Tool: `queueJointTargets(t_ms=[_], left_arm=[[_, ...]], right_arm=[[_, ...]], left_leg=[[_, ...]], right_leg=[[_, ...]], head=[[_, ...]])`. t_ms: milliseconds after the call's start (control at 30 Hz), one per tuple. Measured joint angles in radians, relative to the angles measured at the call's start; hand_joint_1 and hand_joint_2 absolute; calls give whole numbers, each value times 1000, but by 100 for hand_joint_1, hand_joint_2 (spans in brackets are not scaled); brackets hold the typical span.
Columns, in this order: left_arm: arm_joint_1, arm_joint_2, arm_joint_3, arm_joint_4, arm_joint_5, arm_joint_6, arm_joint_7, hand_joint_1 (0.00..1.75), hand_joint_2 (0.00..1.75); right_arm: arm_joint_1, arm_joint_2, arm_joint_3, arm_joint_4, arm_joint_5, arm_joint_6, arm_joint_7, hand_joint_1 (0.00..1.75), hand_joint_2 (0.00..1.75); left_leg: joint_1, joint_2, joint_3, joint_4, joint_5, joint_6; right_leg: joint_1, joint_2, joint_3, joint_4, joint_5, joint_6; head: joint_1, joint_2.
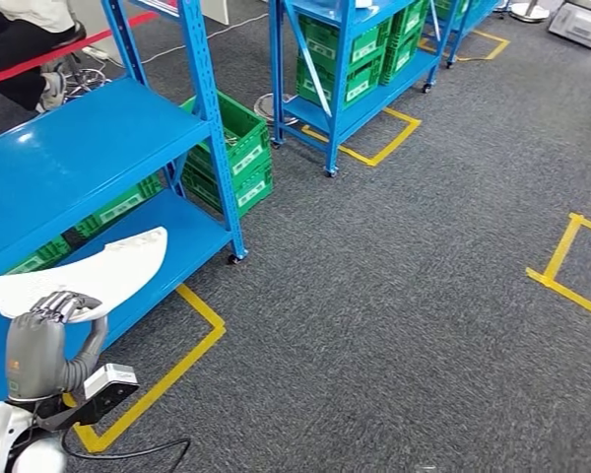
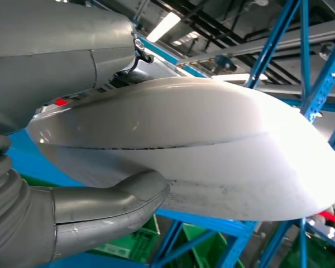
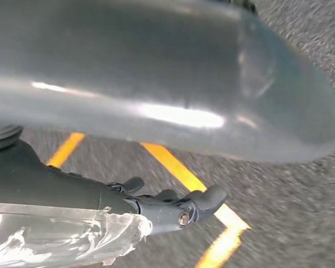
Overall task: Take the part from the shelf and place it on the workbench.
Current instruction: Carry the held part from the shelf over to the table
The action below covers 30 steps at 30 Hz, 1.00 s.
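Left hand: in the head view the left hand (image 1: 43, 340) sits low on the left, with its fingers curled over the near edge of the white part (image 1: 92, 271). It is grasping the part.
Part: long, flat and white, with one round end. It is up in the hand, in front of the blue shelf (image 1: 92, 148), not lying on it.
Shelf: it has a blue top board and a blue lower board. Green bins (image 1: 236, 153) sit under it and beside it.
Floor: grey carpet (image 1: 397, 325) with yellow tape (image 1: 159, 379) in lines and corners.
Far shelf: a second blue shelf (image 1: 352, 69) stands farther back with more green bins on it.
Person: a person (image 1: 25, 39) sits at the top left, behind the near shelf.

Left wrist view: the thick grey thumb (image 2: 115, 204) presses on one face of the part (image 2: 207, 145), and the grey hand cover (image 2: 52, 50) lies on the other side. The part is smooth and white with a thin dark line along it. Blue shelf posts (image 2: 321, 78) and green bins (image 2: 199, 248) show behind it.

Right wrist view: the right hand (image 3: 174, 206) is over the carpet (image 3: 300, 218) and yellow tape (image 3: 178, 167). Its dark fingers reach out and hold nothing. I cannot tell if they are spread or curled. The picture is blurry.
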Motion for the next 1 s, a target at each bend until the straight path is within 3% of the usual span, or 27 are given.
queueJointTargets(t_ms=[33, 67, 100, 133, 167, 200, 267, 300, 333, 400, 433, 500, 567, 600, 633, 667, 733, 800, 833, 900, 933, 967, 1000], left_arm=[[0, 1, -1, 2, 0, 0, 0, 175, 175], [0, 1, -1, 3, 1, 0, 0, 175, 175], [0, 2, -1, 6, 1, 0, 0, 175, 175], [0, 2, -2, 7, 3, -1, 0, 175, 175], [-1, 2, -2, 9, 6, -2, -1, 175, 175], [-2, 2, -4, 10, 8, -4, -2, 175, 175], [-7, 2, -10, 12, 12, -12, -7, 175, 175], [-11, 1, -17, 12, 13, -18, -10, 175, 175], [-17, -1, -27, 13, 17, -25, -13, 175, 175], [-31, -6, -49, 14, 30, -43, -17, 175, 175], [-39, -8, -61, 15, 38, -53, -19, 175, 175], [-57, -10, -78, 18, 53, -70, -28, 175, 175], [-76, -12, -91, 23, 61, -78, -39, 175, 175], [-85, -12, -97, 25, 63, -80, -43, 175, 175], [-93, -13, -103, 27, 63, -82, -44, 175, 175], [-100, -14, -109, 28, 64, -83, -45, 175, 175], [-111, -16, -117, 29, 64, -84, -47, 175, 175], [-118, -18, -121, 29, 64, -83, -49, 175, 175], [-120, -19, -123, 29, 64, -83, -51, 175, 175], [-127, -21, -128, 31, 66, -82, -59, 175, 175], [-135, -23, -132, 33, 67, -81, -63, 175, 175], [-146, -25, -135, 36, 68, -80, -66, 175, 175], [-162, -29, -138, 43, 68, -80, -67, 175, 175]], right_arm=[[-1, 0, -2, 0, 0, 0, 1, 0, 0], [-1, 0, -4, 0, 0, 0, 0, 0, 0], [-2, 0, -5, 0, 0, 0, 0, 0, 0], [-2, 0, -6, 0, 0, 0, 0, 0, 0], [-1, 0, -7, 0, -2, 0, 1, 0, 0], [-2, 0, -9, 0, -5, 0, 2, 0, 0], [-6, 0, -16, 0, -17, -1, 2, 0, 0], [-7, 0, -22, -1, -26, 0, 0, 0, 0], [-9, 0, -29, -1, -35, 0, -3, 0, 0], [-6, -1, -47, -1, -46, 2, -8, 0, 0], [-4, -2, -54, -1, -48, 3, -7, 0, 0], [-4, -4, -67, -1, -48, 5, -3, 0, 0], [-6, -5, -76, -2, -47, 8, 1, 0, 0], [-5, -5, -79, -2, -47, 9, 2, 0, 0], [-4, -5, -82, -2, -46, 9, 3, 0, 0], [-3, -5, -85, -2, -46, 9, 4, 0, 0], [-3, -5, -88, -2, -46, 10, 5, 0, 0], [-3, -5, -90, -2, -46, 10, 5, 0, 0], [-2, -5, -91, -2, -46, 11, 5, 0, 0], [3, -6, -97, -2, -47, 16, 7, 0, 0], [5, -7, -101, -2, -48, 19, 10, 0, 0], [7, -9, -105, -1, -49, 23, 15, 0, 0], [7, -11, -107, -1, -48, 25, 24, 0, 0]], left_leg=[[-1, 15, -13, 0, 11, 2], [-2, 30, -27, 1, 23, 2], [-2, 45, -41, 2, 34, 1], [-3, 61, -57, 3, 45, -2], [-3, 74, -72, 5, 56, -5], [-3, 86, -86, 8, 64, -9], [-5, 107, -107, 19, 79, -20], [-5, 117, -112, 24, 86, -25], [-4, 127, -116, 26, 94, -32], [4, 138, -121, 28, 105, -45], [7, 124, -127, 37, 90, -52], [11, 69, -154, 110, 8, -60], [9, 30, -192, 242, -82, -62], [7, 23, -199, 292, -99, -60], [5, 20, -192, 312, -93, -57], [4, 16, -168, 295, -70, -53], [3, -15, -74, 175, -25, -42], [4, -59, 14, 42, -26, -34], [3, -70, 35, 7, -33, -32], [1, -51, 30, -4, -23, -27], [1, -38, 23, -6, -12, -21], [2, -25, 13, -8, 0, -14], [3, -11, 1, -10, 12, -8]], right_leg=[[-2, -18, -16, 72, -54, 6], [-4, -25, -27, 142, -88, 11], [-7, -28, -28, 195, -96, 16], [-9, -30, -15, 218, -81, 19], [-12, -35, 16, 204, -54, 22], [-13, -48, 68, 154, -34, 25], [-12, -87, 199, -3, -48, 22], [-8, -100, 240, -63, -64, 16], [-3, -101, 256, -98, -75, 7], [3, -83, 236, -107, -63, -16], [3, -73, 227, -107, -52, -28], [2, -53, 205, -110, -25, -46], [2, -28, 171, -109, 4, -52], [3, -14, 153, -108, 18, -53], [3, -1, 136, -108, 32, -53], [3, 13, 119, -107, 46, -52], [2, 41, 90, -106, 72, -47], [3, 65, 70, -107, 97, -37], [1, 77, 64, -109, 110, -31], [-2, 93, 55, -120, 133, -17], [-2, 79, 45, -115, 126, -13], [-2, 54, 31, -92, 98, -9], [-2, 23, 13, -46, 52, -7]], head=[[2, 0], [2, 0], [2, 0], [2, 0], [2, 0], [2, 0], [1, 0], [0, 0], [0, 0], [1, 0], [2, 0], [-1, 0], [-3, 0], [-3, 0], [-3, 0], [-4, 0], [-3, 0], [-2, 0], [-3, 0], [-3, 0], [-3, 0], [0, 0], [2, 0]])
